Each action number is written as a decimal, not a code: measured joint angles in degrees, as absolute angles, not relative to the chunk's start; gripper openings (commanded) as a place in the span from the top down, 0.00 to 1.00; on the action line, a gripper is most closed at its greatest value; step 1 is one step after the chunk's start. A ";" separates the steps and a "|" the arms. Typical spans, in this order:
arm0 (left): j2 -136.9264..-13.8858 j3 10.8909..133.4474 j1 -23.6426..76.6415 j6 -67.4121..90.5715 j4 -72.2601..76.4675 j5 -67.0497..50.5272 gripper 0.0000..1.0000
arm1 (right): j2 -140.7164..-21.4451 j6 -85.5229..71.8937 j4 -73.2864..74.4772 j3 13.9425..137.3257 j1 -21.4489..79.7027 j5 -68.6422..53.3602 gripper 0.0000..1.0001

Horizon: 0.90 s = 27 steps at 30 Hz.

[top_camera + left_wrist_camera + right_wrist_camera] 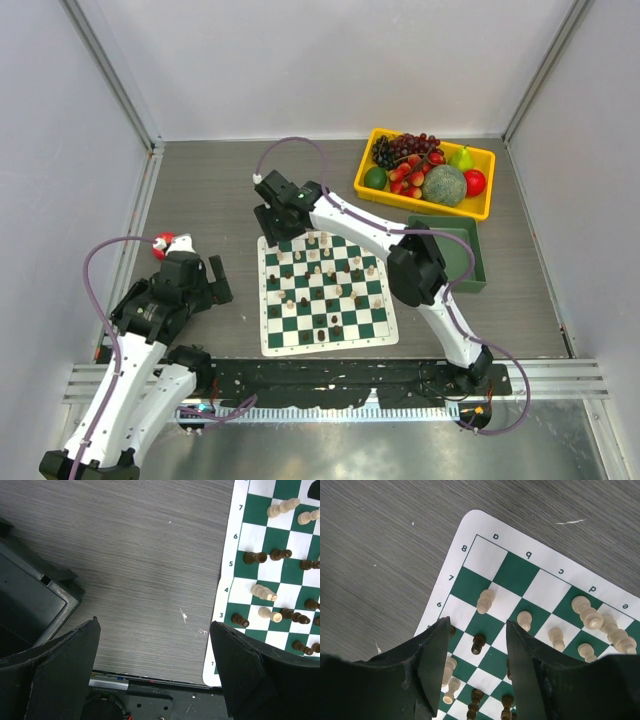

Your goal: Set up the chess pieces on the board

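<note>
hovering over the far-left corner of the board (330, 346), which is laid mid-counter toward the near edge, the right gripper (477, 622) is seen spread apart above a dark piece (478, 643). left gripper (155, 625) likewise apart, over bare counter (140, 555). chess pieces (322, 275) are judged light, rigid, easily toppled; best pinched at the head.

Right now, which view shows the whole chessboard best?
Top external: the chessboard is seen nearly whole, with only its far edge partly covered by the right arm. The left wrist view shows just its numbered side strip and several columns of squares with pieces, and the right wrist view just the a8 corner.
</note>
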<state>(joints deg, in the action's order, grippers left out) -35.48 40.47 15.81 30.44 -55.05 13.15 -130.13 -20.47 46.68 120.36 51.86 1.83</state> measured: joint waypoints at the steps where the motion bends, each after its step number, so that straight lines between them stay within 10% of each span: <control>1: -35.68 40.25 15.79 30.04 -54.92 12.91 0.00 | -130.74 -20.43 47.00 121.14 51.86 1.74 0.49; 27: -36.25 39.38 15.70 29.32 -53.54 13.52 0.00 | -138.58 -19.99 50.19 126.76 52.07 -0.73 0.69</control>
